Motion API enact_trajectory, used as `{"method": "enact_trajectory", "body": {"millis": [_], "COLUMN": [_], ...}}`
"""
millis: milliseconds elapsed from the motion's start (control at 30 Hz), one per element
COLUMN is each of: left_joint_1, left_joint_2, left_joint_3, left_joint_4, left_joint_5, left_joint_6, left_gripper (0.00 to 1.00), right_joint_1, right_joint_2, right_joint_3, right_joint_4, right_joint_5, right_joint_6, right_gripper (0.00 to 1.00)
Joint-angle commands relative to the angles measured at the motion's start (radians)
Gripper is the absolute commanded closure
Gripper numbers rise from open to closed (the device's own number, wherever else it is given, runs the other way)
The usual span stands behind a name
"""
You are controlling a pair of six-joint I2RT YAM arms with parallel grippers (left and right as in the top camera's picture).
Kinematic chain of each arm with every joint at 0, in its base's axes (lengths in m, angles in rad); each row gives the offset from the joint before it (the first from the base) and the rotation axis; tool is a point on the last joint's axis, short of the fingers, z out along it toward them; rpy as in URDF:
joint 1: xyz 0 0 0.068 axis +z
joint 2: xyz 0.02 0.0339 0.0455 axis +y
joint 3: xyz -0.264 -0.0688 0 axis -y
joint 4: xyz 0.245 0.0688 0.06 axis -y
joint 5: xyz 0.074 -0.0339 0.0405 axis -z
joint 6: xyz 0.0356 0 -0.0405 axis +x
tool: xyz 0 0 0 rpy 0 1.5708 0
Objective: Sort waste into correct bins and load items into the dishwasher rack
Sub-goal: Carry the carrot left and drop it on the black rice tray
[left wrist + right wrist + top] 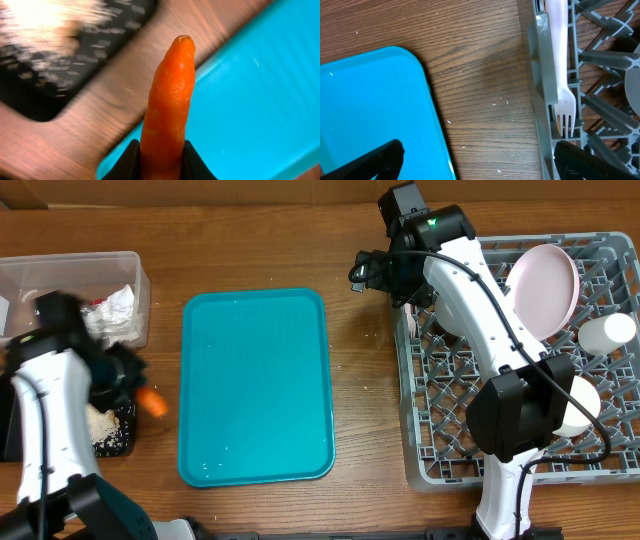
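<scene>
My left gripper is shut on the small orange carrot, which also shows in the overhead view between the black tray and the teal tray. The black tray holds pale crumbs. The clear tub at the far left holds the white napkin. My right gripper is open and empty over the wood beside the grey dishwasher rack. The white fork lies along the rack's edge. The pink plate, a cup and a bowl sit in the rack.
The teal tray lies in the middle of the wooden table. White crumbs are scattered on the wood between the tray and the rack. The right arm reaches across the rack.
</scene>
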Motion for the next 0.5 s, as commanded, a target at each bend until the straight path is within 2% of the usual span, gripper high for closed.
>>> {"method": "enact_trajectory", "body": {"millis": [0,200,467], "left_joint_1": [0.142,0.293,0.370], "left_joint_2": [0.000,0.001,0.028], "left_joint_3": [0.020,0.019,0.019], "left_joint_4": [0.002,0.062,0.204], "left_joint_5": [0.007,0.006,-0.032], "left_joint_6": [-0.063,-0.114,-0.141], "left_gripper": [0.96,0.94,0.88], "right_joint_1": [0.001,0.001,0.001], "right_joint_2": [-0.010,-0.010,-0.010], "right_joint_3": [0.012,0.012,0.012], "right_joint_4": [0.003,0.003,0.003], "right_joint_5": [0.002,0.002,0.002], "right_joint_6": [0.006,0.006,0.006], "right_gripper": [0.00,0.00,0.00]}}
